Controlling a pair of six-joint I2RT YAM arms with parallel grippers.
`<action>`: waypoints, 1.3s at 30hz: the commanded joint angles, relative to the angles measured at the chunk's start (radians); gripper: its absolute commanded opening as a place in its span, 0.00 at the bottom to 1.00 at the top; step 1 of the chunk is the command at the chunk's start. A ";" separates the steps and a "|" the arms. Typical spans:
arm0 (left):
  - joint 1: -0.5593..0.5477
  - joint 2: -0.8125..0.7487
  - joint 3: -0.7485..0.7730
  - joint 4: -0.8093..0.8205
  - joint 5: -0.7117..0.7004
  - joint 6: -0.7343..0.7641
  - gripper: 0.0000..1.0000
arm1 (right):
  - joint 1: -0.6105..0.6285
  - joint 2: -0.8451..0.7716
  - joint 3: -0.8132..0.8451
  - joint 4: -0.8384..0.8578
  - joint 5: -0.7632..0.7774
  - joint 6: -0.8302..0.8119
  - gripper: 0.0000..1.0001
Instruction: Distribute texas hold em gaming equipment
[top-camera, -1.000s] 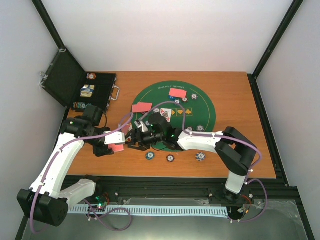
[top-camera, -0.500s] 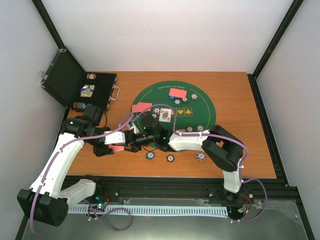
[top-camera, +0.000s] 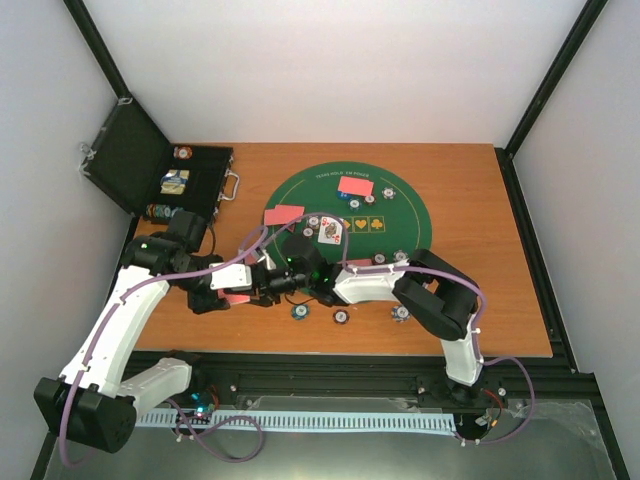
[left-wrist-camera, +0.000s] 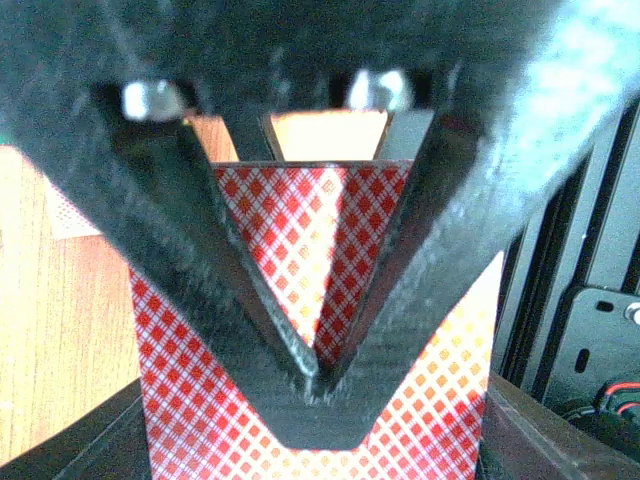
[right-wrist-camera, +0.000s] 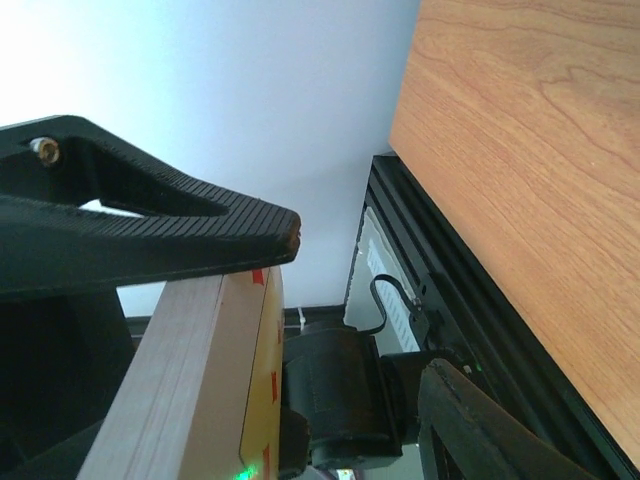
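My left gripper (top-camera: 234, 287) is shut on a deck of red-backed playing cards (top-camera: 237, 297), held over the wood left of the mat. In the left wrist view the fingers (left-wrist-camera: 230, 300) hold the red diamond-patterned cards (left-wrist-camera: 200, 420). My right gripper (top-camera: 263, 284) is open right next to that deck. In the right wrist view its upper finger (right-wrist-camera: 200, 225) rests on the deck's top edge (right-wrist-camera: 190, 370) and the lower finger (right-wrist-camera: 470, 430) stands apart. Red-backed cards (top-camera: 355, 185) (top-camera: 284, 214) and face-up cards (top-camera: 330, 230) lie on the mat. Poker chips (top-camera: 300, 311) (top-camera: 341, 317) (top-camera: 400, 313) lie along the mat's near edge.
The round green felt mat (top-camera: 405, 225) covers the table's middle, with more chips (top-camera: 401, 256) on it. A black case (top-camera: 200, 175) with raised lid (top-camera: 125, 155) stands open at the back left, holding chips. The table's front edge and a black rail lie on the near side of both grippers.
My right gripper has moved left from the mat's edge up to the deck in my left gripper. The left gripper has stayed put with the deck.
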 joint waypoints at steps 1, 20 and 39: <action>0.001 -0.013 0.026 0.004 0.019 0.000 0.01 | -0.034 -0.046 -0.093 -0.053 0.003 -0.030 0.52; 0.002 -0.006 0.036 -0.014 0.029 0.004 0.01 | -0.016 -0.085 -0.024 -0.142 -0.028 -0.157 0.65; 0.001 0.005 0.088 -0.076 0.076 0.027 0.01 | -0.057 -0.014 -0.024 -0.096 -0.125 -0.194 0.57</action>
